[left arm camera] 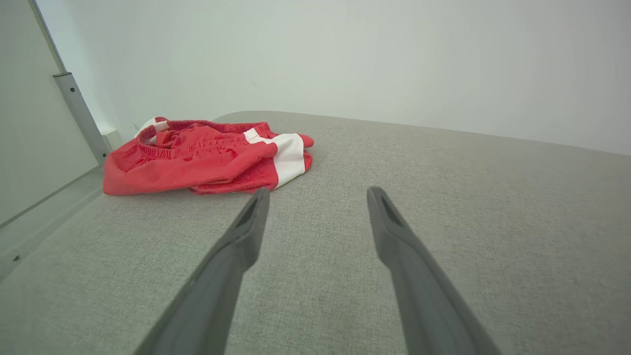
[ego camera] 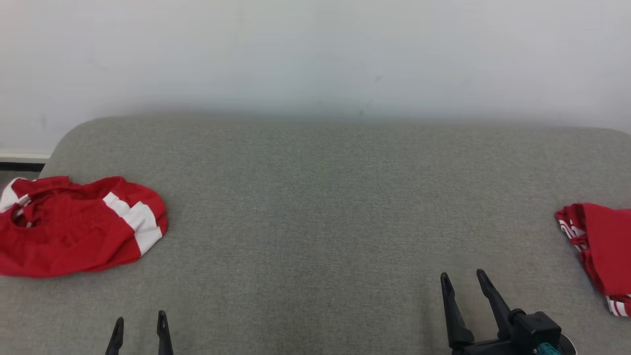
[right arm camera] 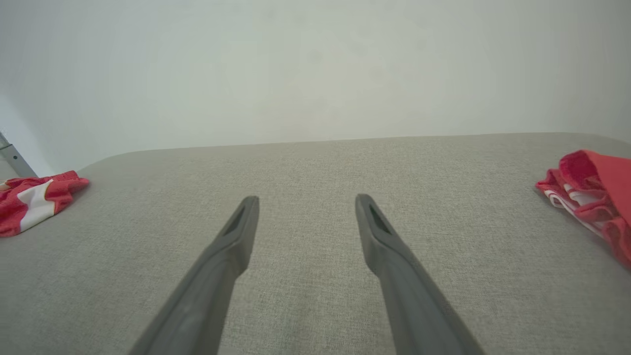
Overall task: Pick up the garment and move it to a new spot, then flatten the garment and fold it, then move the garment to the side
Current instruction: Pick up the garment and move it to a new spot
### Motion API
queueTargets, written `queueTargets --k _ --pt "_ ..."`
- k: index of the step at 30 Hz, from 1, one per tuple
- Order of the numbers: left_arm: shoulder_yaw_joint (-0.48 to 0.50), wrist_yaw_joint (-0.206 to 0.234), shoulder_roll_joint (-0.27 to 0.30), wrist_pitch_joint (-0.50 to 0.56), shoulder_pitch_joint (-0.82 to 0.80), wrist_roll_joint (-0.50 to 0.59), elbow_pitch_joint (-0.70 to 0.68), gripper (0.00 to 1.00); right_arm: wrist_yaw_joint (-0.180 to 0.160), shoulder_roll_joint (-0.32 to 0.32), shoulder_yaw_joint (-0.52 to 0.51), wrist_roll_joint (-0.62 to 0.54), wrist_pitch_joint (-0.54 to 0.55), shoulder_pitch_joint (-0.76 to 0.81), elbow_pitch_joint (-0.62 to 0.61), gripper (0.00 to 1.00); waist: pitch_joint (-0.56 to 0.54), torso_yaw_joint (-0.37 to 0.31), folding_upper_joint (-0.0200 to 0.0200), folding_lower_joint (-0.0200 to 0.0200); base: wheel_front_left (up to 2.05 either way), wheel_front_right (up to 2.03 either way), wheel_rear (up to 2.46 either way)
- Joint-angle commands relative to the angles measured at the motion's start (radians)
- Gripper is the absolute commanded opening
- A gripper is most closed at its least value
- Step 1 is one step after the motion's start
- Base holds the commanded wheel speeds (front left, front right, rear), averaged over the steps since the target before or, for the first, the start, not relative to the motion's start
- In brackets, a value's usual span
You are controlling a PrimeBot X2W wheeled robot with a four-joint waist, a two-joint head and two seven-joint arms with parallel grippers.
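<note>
A crumpled red garment with white side stripes (ego camera: 74,227) lies at the left edge of the grey padded surface (ego camera: 320,197); the left wrist view has it ahead and to the left (left arm camera: 207,155), and the right wrist view at the far left (right arm camera: 34,202). My left gripper (ego camera: 139,320) stands open at the bottom left, nearer than the garment and apart from it, nothing between its fingers (left arm camera: 318,195). My right gripper (ego camera: 463,278) stands open at the lower right, also empty (right arm camera: 305,202).
A second red garment with white trim (ego camera: 601,246) lies folded at the right edge of the surface, and the right wrist view has it at its right edge (right arm camera: 591,195). A pale wall rises behind. A metal rail (left arm camera: 81,116) stands beyond the surface's left end.
</note>
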Motion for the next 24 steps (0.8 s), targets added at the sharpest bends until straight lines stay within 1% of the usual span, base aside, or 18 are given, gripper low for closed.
queueTargets --k 1,4,11,16,20,24 --pt "0.0 0.001 -0.001 -0.003 0.001 0.005 -0.002 1.0 -0.003 0.004 0.005 0.007 -0.002 0.009 -0.004 1.0 0.001 0.05 0.0 0.0 0.0 0.0 0.0" --pt "0.008 -0.006 -0.001 -0.003 0.004 0.008 0.002 1.0 -0.003 0.005 0.014 0.007 0.002 0.007 -0.006 1.0 0.003 0.099 0.0 0.0 0.0 0.0 0.0" --pt "0.007 0.006 -0.001 -0.003 0.014 0.012 -0.007 1.0 -0.003 0.005 0.043 0.005 0.01 0.001 -0.001 1.0 0.006 0.221 0.0 0.0 0.0 0.0 0.0" --pt "0.013 0.006 -0.001 -0.003 0.023 0.014 -0.008 1.0 -0.003 0.005 0.057 0.014 0.01 -0.006 0.008 1.0 0.005 0.302 0.0 0.0 0.0 0.0 0.0" --pt "0.016 0.007 -0.001 -0.003 0.027 0.014 -0.014 1.0 -0.003 0.005 0.071 0.019 0.011 -0.007 0.014 1.0 0.004 0.358 0.0 0.0 0.0 0.0 0.0" --pt "0.024 0.003 -0.002 -0.003 0.032 0.013 -0.013 1.0 -0.003 0.005 0.082 0.026 0.011 -0.006 0.017 1.0 0.004 0.399 0.0 0.0 0.0 0.0 0.0"
